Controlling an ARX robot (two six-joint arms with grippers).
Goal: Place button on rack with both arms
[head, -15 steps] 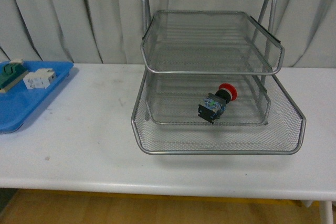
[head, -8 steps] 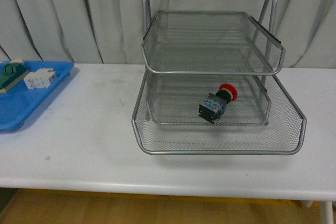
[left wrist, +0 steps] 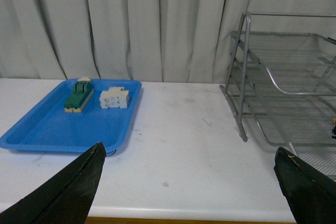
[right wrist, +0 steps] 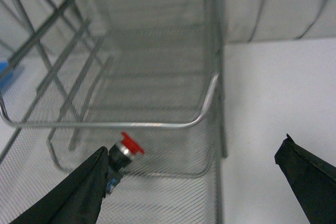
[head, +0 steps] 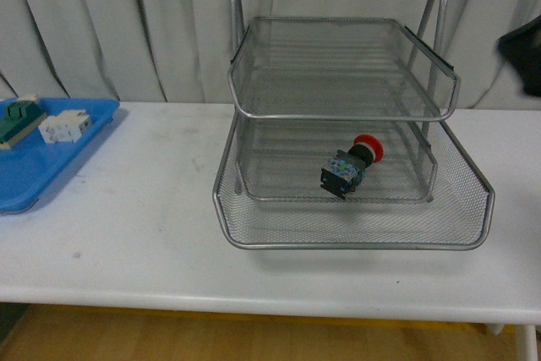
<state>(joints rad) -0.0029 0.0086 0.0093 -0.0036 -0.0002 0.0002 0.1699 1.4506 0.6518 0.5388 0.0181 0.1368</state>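
Observation:
The button (head: 351,162), red cap on a black and blue-grey body, lies on its side on a lower tier of the silver wire-mesh rack (head: 338,112), under the top tier. In the right wrist view the button (right wrist: 123,153) lies close beside one finger of my right gripper (right wrist: 191,182), which is open and empty, out in front of the rack, to its right. A dark blurred part of my right arm (head: 524,52) shows at the front view's right edge. My left gripper (left wrist: 191,182) is open and empty above the bare table, away from the rack (left wrist: 278,77).
A flat blue tray (head: 34,166) sits at the table's left edge with a green block (left wrist: 79,95) and a white block (left wrist: 114,98) on it. The white table (head: 135,226) runs between tray and rack. Grey curtains hang behind.
A dark blurred part of my right arm has come into the front view at the right edge. The button and the rack have not moved.

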